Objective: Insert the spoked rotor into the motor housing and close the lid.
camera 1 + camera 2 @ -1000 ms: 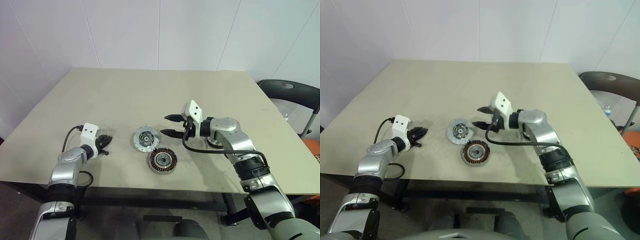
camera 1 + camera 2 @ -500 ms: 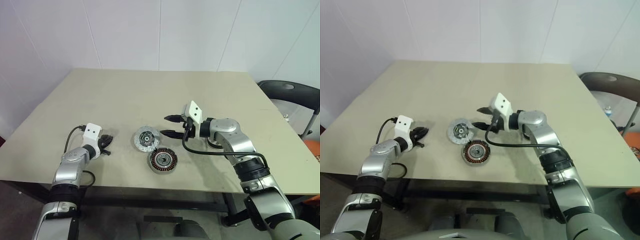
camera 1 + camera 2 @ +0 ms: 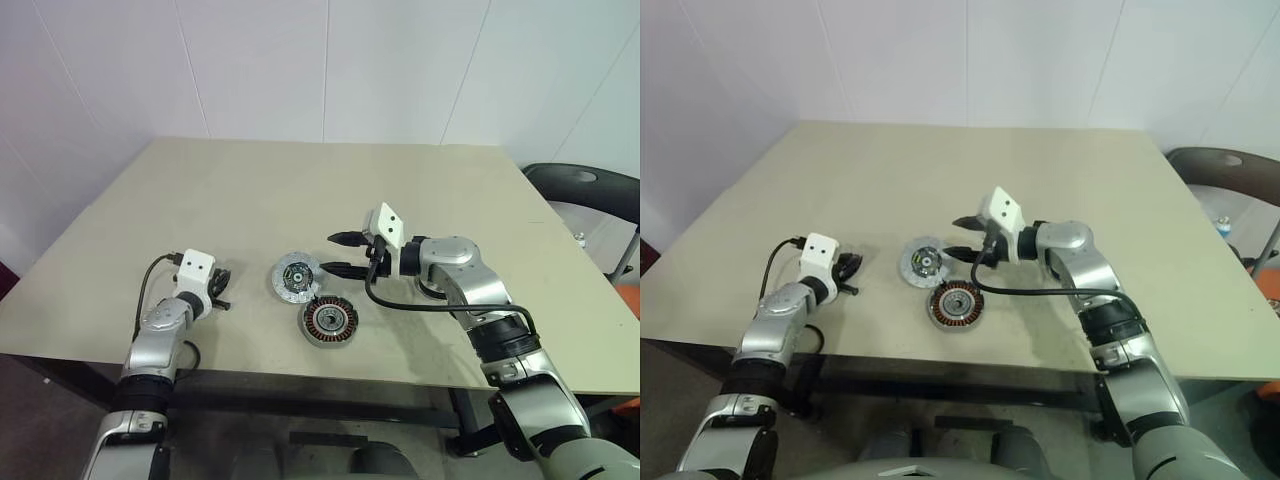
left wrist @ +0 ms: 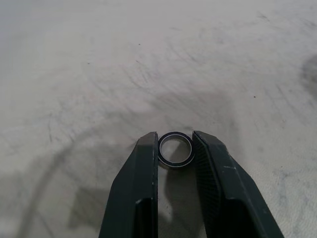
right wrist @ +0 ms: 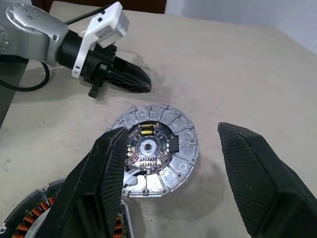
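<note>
Pinching a small metal ring [image 4: 176, 149] between its black fingers, the left gripper [image 4: 176, 148] is hovering low over the table [image 3: 250, 190]. The right gripper [image 5: 171, 173] is hanging spread and empty above the ribbed, light grey motor housing [image 5: 157, 148], with the copper-coiled spoked rotor [image 3: 329, 322] lying just beside it. The smooth ring is looking liable to slip and roll away if the narrow pinch loosens.
</note>
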### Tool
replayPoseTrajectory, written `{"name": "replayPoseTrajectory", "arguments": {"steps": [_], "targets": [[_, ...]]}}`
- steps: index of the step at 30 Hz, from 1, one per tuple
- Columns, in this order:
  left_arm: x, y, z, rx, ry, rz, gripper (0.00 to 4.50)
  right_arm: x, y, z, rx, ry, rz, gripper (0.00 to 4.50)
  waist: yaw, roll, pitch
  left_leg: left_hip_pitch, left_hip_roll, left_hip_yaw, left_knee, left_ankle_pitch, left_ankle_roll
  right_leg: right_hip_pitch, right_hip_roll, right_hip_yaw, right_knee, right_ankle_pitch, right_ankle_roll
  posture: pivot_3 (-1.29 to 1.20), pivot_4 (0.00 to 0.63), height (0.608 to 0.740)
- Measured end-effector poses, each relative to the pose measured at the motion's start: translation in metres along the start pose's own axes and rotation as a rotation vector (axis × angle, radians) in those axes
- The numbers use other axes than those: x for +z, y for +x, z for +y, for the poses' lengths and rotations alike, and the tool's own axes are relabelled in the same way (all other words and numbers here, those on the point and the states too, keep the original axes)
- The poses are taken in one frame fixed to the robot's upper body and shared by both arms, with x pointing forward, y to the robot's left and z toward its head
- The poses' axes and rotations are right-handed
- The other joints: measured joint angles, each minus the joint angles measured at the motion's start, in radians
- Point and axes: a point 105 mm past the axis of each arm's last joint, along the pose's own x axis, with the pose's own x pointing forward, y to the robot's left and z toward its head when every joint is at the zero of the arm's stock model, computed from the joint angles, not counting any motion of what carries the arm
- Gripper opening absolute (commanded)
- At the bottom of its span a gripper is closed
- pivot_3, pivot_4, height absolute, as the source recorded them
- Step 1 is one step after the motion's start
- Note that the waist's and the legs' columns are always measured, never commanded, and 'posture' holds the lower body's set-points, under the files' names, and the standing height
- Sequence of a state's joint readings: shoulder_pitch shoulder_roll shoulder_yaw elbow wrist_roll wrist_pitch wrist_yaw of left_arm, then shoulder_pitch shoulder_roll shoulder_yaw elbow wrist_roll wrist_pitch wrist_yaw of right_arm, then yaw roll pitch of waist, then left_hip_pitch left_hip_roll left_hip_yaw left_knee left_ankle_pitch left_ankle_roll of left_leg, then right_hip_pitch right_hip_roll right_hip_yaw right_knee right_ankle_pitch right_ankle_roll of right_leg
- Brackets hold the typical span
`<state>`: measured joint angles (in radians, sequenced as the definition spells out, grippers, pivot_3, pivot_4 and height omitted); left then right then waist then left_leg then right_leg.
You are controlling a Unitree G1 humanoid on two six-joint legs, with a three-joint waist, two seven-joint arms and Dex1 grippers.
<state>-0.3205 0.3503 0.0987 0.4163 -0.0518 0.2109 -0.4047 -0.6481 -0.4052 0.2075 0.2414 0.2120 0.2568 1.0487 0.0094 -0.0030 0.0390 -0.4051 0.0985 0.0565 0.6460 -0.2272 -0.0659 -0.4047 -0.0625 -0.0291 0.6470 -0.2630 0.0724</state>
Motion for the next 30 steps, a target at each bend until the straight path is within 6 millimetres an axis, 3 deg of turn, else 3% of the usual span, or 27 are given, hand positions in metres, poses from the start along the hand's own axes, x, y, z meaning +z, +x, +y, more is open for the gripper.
{"name": "replayPoseTrajectory", "arguments": {"steps": [2,13,23,30], "targets": [[-0.001,0.0,0.0,0.002,-0.002,-0.001,0.71,0.002,0.001,-0.001,0.002,-0.007,0.0,3.07,0.0,0.001,-0.001,0.001,0.0,0.0,0.0,0.0,0.0,0.0,0.0,0.0,0.0,0.0,0.001,0.0,0.0,0.74],[-0.003,0.0,0.011,0.053,-0.012,-0.044,4.21,-0.001,0.003,0.0,0.01,-0.001,0.01,3.07,0.006,0.005,-0.003,0.0,-0.001,0.0,-0.001,0.0,0.0,0.0,-0.001,0.0,-0.002,-0.001,0.001,0.0,0.0,0.74],[-0.003,0.004,0.008,0.017,-0.01,-0.068,4.21,-0.002,0.002,0.0,0.008,-0.002,0.016,3.07,0.01,0.005,-0.004,-0.001,-0.002,0.0,0.0,0.0,0.0,0.001,-0.002,0.0,-0.003,-0.001,0.002,0.0,0.0,0.74],[0.004,0.016,-0.01,-0.11,-0.129,-0.048,4.21,-0.002,0.006,0.002,0.016,0.002,0.011,3.07,0.041,0.007,-0.004,-0.004,-0.005,-0.003,-0.001,0.0,0.0,0.002,-0.002,0.0,-0.009,-0.001,0.001,0.0,0.0,0.74]]}}
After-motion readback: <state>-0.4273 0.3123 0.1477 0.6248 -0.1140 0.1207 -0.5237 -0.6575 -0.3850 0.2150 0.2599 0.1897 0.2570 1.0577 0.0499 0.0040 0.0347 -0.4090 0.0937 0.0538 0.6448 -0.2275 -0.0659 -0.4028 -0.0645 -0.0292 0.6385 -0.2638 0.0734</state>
